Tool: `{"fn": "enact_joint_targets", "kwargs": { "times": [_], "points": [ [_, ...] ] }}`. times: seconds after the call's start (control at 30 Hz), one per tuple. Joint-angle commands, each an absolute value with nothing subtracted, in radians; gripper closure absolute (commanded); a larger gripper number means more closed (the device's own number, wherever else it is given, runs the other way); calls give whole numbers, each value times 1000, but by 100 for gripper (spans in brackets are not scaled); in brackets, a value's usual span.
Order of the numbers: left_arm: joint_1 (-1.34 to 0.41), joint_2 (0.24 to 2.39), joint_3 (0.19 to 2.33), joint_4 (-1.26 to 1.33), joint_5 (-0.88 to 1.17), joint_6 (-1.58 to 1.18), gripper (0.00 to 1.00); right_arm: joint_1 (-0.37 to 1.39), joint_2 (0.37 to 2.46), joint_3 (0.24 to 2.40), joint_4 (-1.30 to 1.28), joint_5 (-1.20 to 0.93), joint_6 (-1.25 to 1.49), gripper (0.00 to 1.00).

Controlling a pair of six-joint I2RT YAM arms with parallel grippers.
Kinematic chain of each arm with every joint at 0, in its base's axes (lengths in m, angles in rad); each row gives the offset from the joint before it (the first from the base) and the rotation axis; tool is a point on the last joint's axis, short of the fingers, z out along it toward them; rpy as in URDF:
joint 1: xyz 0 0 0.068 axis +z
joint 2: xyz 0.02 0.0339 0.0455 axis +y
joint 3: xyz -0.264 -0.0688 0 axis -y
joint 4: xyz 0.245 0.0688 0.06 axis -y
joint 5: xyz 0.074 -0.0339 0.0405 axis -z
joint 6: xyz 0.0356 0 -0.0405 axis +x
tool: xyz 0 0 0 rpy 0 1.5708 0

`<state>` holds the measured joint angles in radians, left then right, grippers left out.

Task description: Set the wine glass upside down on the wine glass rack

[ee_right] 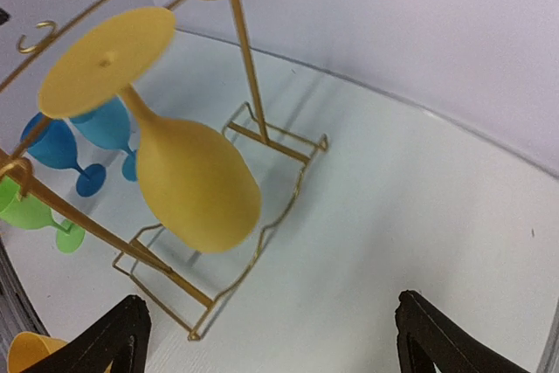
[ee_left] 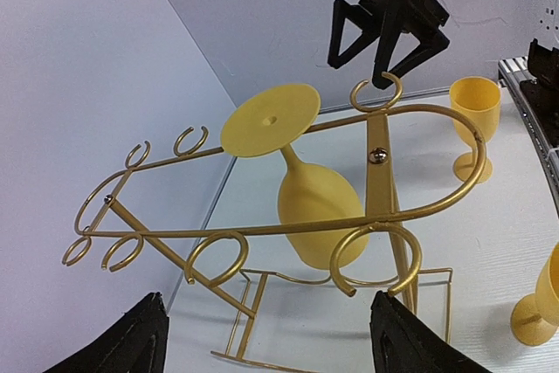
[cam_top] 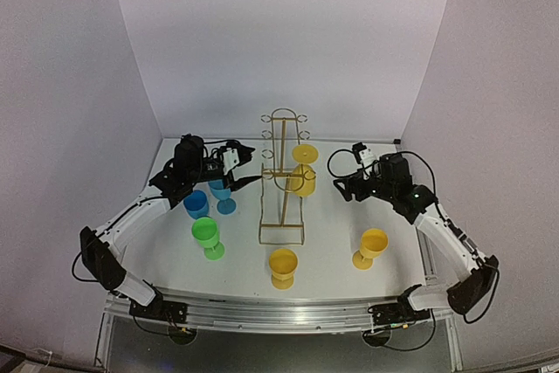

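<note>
**Top view:** A matte yellow wine glass [cam_top: 303, 179] hangs bowl-down on the right side of the thin gold wire rack [cam_top: 281, 216], its flat round foot uppermost. The rack stands mid-way across the white table [cam_top: 341, 233]. The left gripper [cam_top: 251, 181] faces the rack from the left and the right gripper [cam_top: 342, 188] from the right. Both are near the rack and clear of the glass. Two blue glasses [cam_top: 196, 204] and a green glass [cam_top: 207, 238] stand left of the rack. Two more yellow glasses [cam_top: 283, 266] stand upright in front.

**Left wrist:** The gripper's black fingers [ee_left: 131, 342] sit far apart at the lower corners, holding nothing. The disc foot rests above the arched wire and the rounded bowl hangs below it, among the small ring loops. Beyond, the right gripper's jaws are parted just above one loop.

**Right wrist:** The fingers [ee_right: 445, 338] are spread wide and empty. The smooth tulip-shaped bowl hangs tilted over the rack's rectangular wire base.
</note>
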<state>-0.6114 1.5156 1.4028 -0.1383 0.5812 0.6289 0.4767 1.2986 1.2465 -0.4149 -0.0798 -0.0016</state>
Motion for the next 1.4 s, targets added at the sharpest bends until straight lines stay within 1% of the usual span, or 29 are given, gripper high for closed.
{"fn": "enact_joint_targets", "kwargs": {
  "times": [0.0, 0.13, 0.23, 0.37, 0.6, 0.8, 1.07, 1.1, 1.2, 1.27, 1.37],
  "points": [
    [-602, 1434, 1366, -160, 586, 629, 20, 479, 1273, 1368, -895, 209, 284, 9],
    [-600, 1400, 1324, -157, 585, 611, 19, 479, 1319, 1432, -1302, 294, 517, 11],
    [-601, 1381, 1297, -140, 582, 585, 19, 479, 1313, 1400, -1432, 240, 612, 12],
    [-600, 1362, 1270, -123, 588, 550, 18, 479, 1291, 1338, -1461, 188, 671, 17],
    [-600, 1343, 1245, -104, 586, 537, 19, 468, 1315, 1246, -1464, 144, 681, 30],
    [-601, 1340, 1241, -94, 586, 533, 19, 443, 1310, 1179, -1417, 174, 648, 37],
    [-601, 1344, 1253, -90, 583, 528, 19, 410, 1313, 1110, -1309, 183, 618, 68],
    [-600, 1343, 1254, -91, 582, 528, 19, 409, 1312, 1104, -1302, 184, 617, 74],
    [-600, 1342, 1254, -91, 582, 526, 19, 404, 1312, 1102, -1293, 191, 610, 96],
    [-600, 1343, 1255, -91, 581, 526, 19, 402, 1313, 1110, -1295, 200, 604, 100],
    [-600, 1344, 1258, -91, 577, 525, 19, 400, 1310, 1140, -1305, 221, 594, 100]
  ]
}}
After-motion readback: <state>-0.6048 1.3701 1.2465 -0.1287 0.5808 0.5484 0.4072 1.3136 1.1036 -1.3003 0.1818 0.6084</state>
